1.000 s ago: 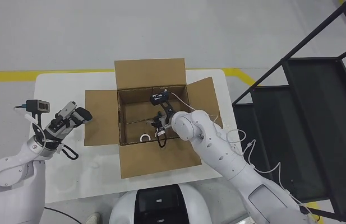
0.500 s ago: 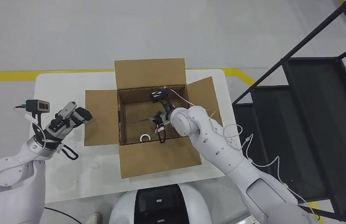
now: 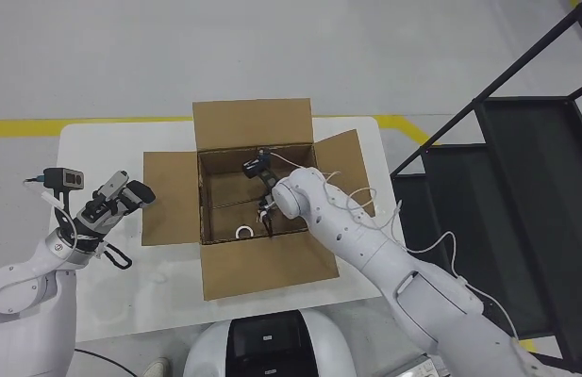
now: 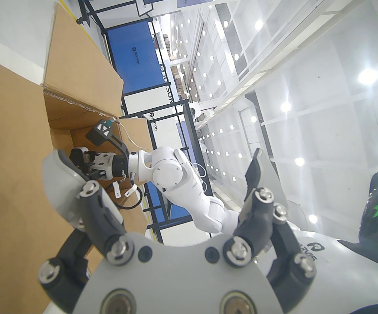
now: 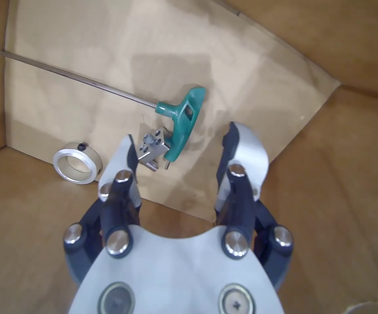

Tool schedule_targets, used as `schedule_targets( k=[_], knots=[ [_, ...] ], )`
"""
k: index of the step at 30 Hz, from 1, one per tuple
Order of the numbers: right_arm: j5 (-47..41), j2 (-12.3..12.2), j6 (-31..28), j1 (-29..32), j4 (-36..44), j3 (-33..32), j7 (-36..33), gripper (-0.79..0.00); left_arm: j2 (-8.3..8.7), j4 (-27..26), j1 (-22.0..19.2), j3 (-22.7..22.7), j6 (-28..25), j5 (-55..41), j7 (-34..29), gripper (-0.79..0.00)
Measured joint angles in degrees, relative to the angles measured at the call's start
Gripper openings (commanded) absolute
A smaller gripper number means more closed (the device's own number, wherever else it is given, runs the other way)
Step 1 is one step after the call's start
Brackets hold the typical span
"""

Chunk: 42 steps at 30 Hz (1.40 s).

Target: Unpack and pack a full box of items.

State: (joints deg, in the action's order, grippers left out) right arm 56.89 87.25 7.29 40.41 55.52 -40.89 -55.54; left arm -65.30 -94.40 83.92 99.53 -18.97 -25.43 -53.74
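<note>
Hanging inside the open cardboard box, the right gripper spreads its fingers above a green-handled hex key and a small metal block on the box floor, with a metal ring nearby. The left gripper, also spread, hovers beside the box.

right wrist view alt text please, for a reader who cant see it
The right end effector, open, hangs inside a brown cardboard box above a green T-handled hex key with a long metal shaft lying on the floor. A small silver metal block lies beside the handle, and a silver metal ring sits apart by a wall.
</note>
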Motion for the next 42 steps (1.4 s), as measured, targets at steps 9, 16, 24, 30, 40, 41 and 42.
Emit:
schedule_targets(
  k=[9,16,24,30,40,41,42],
  knots=[
    [-0.15,1.78,-0.47,-1.52,-5.21,1.63,1.32,-0.394,0.0,0.0,0.0,0.0,0.0,0.0,0.0,0.0],
    [-1.45,2.95,-1.32,-2.58,-8.52,1.82,2.33,-0.594,0.0,0.0,0.0,0.0,0.0,0.0,0.0,0.0],
    [-3.78,3.68,-3.62,-3.55,-10.96,0.75,3.6,-0.785,0.0,0.0,0.0,0.0,0.0,0.0,0.0,0.0],
    [-3.34,3.36,-3.45,-3.19,-9.5,-0.6,4.51,-0.785,0.0,0.0,0.0,0.0,0.0,0.0,0.0,0.0],
    [2.63,0.21,0.14,1.89,1.88,-5.97,3.82,-0.785,0.0,0.0,0.0,0.0,0.0,0.0,0.0,0.0],
    [3.55,-0.32,0.42,2.93,3.97,-6.95,3.39,-0.785,0.0,0.0,0.0,0.0,0.0,0.0,0.0,0.0],
    [4.2,-0.72,0.54,3.77,5.65,-7.72,3.08,-0.785,0.0,0.0,0.0,0.0,0.0,0.0,0.0,0.0]
  ],
)
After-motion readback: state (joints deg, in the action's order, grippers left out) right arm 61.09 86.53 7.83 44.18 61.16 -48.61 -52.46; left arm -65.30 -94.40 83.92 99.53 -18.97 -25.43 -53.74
